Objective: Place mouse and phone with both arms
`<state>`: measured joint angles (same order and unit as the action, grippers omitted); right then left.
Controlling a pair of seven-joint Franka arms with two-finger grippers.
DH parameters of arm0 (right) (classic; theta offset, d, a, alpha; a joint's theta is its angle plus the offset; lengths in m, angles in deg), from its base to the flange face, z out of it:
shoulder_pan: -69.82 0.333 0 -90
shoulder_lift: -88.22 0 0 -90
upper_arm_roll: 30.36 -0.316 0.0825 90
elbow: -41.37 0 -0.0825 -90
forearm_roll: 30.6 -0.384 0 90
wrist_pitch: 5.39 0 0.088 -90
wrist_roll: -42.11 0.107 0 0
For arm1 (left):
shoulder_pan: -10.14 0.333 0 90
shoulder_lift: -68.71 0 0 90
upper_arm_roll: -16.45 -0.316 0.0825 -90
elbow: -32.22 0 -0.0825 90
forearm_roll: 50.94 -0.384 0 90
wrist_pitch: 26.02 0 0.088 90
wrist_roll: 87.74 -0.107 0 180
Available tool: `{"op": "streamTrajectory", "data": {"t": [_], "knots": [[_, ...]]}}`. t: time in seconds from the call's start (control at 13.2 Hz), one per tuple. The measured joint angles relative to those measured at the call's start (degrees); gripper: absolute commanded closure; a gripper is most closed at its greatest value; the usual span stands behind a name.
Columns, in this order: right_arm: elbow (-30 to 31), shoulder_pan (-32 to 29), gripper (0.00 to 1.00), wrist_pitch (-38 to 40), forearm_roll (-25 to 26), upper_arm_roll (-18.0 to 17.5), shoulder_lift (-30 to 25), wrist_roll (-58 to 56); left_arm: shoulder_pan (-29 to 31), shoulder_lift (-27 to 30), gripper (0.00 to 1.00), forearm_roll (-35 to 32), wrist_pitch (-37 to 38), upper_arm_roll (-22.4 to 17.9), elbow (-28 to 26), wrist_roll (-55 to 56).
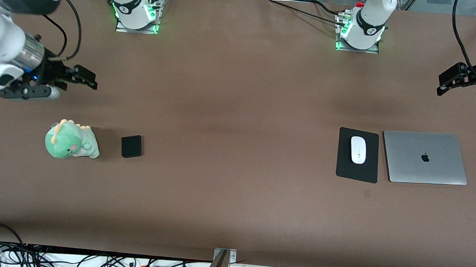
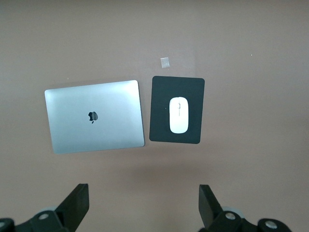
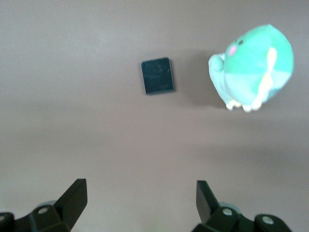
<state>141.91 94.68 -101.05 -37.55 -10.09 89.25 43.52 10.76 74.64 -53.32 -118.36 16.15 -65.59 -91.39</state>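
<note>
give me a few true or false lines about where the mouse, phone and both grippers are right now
1. The mouse lies on the mouse pad. True.
2. The phone rests on the laptop. False: it lies on the bare table beside the dinosaur plush.
3. The left gripper holds the mouse. False: its jaws are open and empty, up over the table.
4. The right gripper is open and holds nothing. True.
5. The laptop is closed and lies beside the mouse pad. True.

White arms, black joint sections, black tools, green-lit bases, black cables
</note>
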Motion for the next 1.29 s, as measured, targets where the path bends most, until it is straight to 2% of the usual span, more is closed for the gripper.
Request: {"op": "streamTrajectory", "data": {"t": [0.23,0.68,0.91,0.99,1.22,1.29], "knots": [[-4.63,0.02,0.0,6.42,0.08,-0.01,-0.15,4.38,0.03,0.08,0.0,0.0,0.18,-0.13,0.0,0.0],[-4.97,0.02,0.0,6.76,0.49,0.07,0.09,5.12,0.03,0.34,0.0,0.0,0.26,-0.18,0.01,0.0],[-5.39,-1.36,0.0,7.23,3.32,-0.75,-0.14,4.69,0.03,0.43,0.0,-0.07,0.29,-0.07,0.26,-0.05],[-5.5,-4.02,0.0,7.36,3.72,-2.9,-0.23,4.04,0.03,0.44,0.0,-0.1,0.29,0.07,0.34,-0.06],[-5.63,-14.55,0.0,7.41,4.61,-12.22,-0.28,2.47,0.07,0.45,0.0,-0.14,0.29,-0.13,0.45,-0.06],[-5.98,-15.96,0.0,7.41,4.95,-13.73,-0.27,2.44,0.11,0.46,0.0,-0.14,0.3,-0.28,0.55,-0.06]]}}
